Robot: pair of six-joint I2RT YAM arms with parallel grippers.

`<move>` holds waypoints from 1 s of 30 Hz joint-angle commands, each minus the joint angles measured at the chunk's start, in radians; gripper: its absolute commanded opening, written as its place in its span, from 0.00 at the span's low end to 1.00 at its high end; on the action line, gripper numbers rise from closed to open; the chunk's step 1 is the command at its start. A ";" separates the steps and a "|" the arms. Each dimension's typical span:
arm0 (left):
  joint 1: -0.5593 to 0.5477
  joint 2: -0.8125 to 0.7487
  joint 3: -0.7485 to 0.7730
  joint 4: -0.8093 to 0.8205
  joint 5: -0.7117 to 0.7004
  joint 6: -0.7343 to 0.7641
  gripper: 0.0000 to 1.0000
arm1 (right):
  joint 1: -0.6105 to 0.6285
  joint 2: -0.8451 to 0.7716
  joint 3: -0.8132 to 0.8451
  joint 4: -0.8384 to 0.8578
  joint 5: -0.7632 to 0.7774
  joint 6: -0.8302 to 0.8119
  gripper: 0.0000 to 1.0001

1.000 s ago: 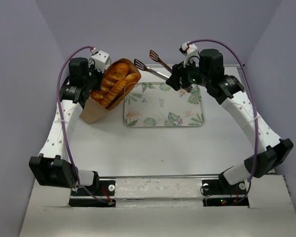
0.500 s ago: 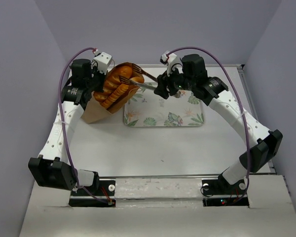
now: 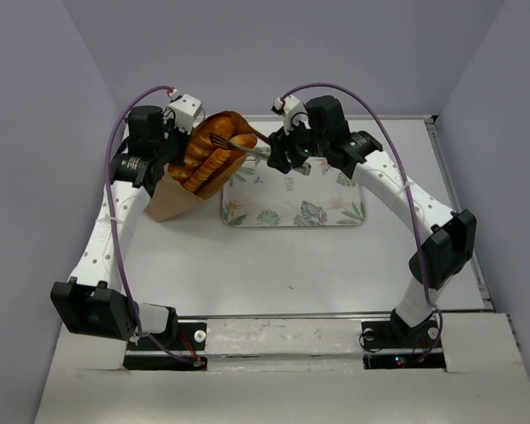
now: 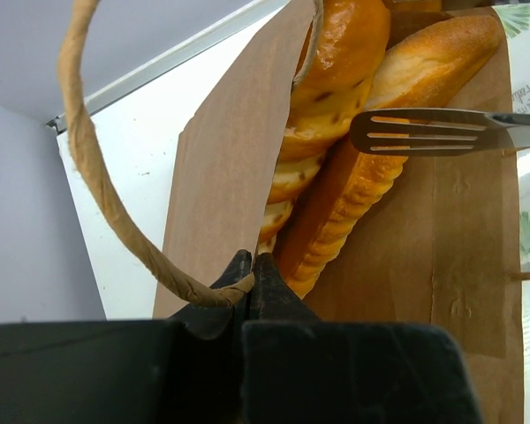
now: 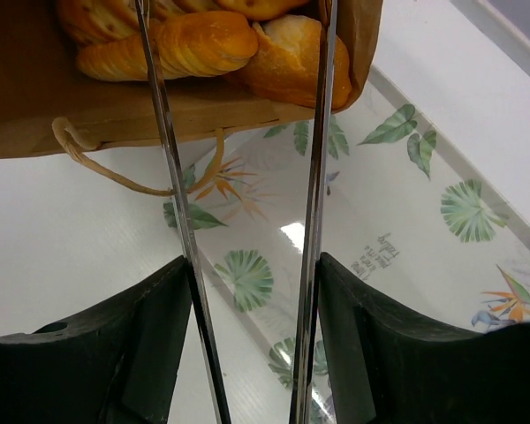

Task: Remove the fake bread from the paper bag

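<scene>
The brown paper bag [image 3: 170, 202] lies tilted at the back left, its mouth facing right. Several glossy golden fake bread loaves [image 3: 214, 152] stick out of it. My left gripper [image 4: 250, 265] is shut on the bag's twisted paper handle [image 4: 97, 185] at the bag's edge [image 4: 221, 177]. My right gripper [image 5: 252, 265], part open, holds a pair of metal tongs [image 5: 163, 132], one arm against each finger. The tongs' slotted tips [image 4: 424, 131] are spread over the loaves [image 4: 353, 185] at the bag's mouth. In the right wrist view the loaves [image 5: 177, 44] lie just beyond the tong arms.
A leaf-patterned rectangular tray [image 3: 309, 210] lies on the white table just right of the bag, under my right gripper [image 3: 278, 155]. The bag's other handle [image 5: 115, 172] hangs loose over the tray's edge [image 5: 380, 203].
My right arm has swung left with the tongs, from above the tray's far edge to the bag's mouth, tips now over the loaves. The left gripper and bag have stayed put.
</scene>
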 commanded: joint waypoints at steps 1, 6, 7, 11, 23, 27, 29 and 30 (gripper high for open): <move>-0.005 -0.028 0.005 0.008 0.015 0.009 0.00 | 0.010 0.007 0.086 0.061 0.028 -0.005 0.61; -0.005 -0.031 -0.010 0.007 0.016 0.011 0.00 | 0.010 0.018 0.112 0.058 0.082 -0.003 0.61; -0.005 -0.033 -0.010 0.008 0.015 0.015 0.00 | 0.010 0.018 0.116 0.057 0.093 -0.002 0.61; -0.005 -0.033 -0.004 0.007 0.013 0.021 0.00 | 0.010 0.020 0.130 0.043 0.156 -0.018 0.62; -0.014 -0.018 0.042 0.034 0.033 0.024 0.00 | 0.010 0.084 0.150 0.032 0.059 -0.045 0.63; -0.025 -0.007 0.051 0.043 0.041 0.035 0.00 | 0.010 0.115 0.166 0.031 0.016 -0.040 0.63; -0.025 0.002 0.057 0.047 0.048 0.034 0.00 | 0.010 0.135 0.185 0.031 -0.001 -0.026 0.63; -0.026 0.005 0.057 0.050 0.050 0.034 0.00 | 0.010 0.139 0.198 0.034 -0.010 -0.023 0.62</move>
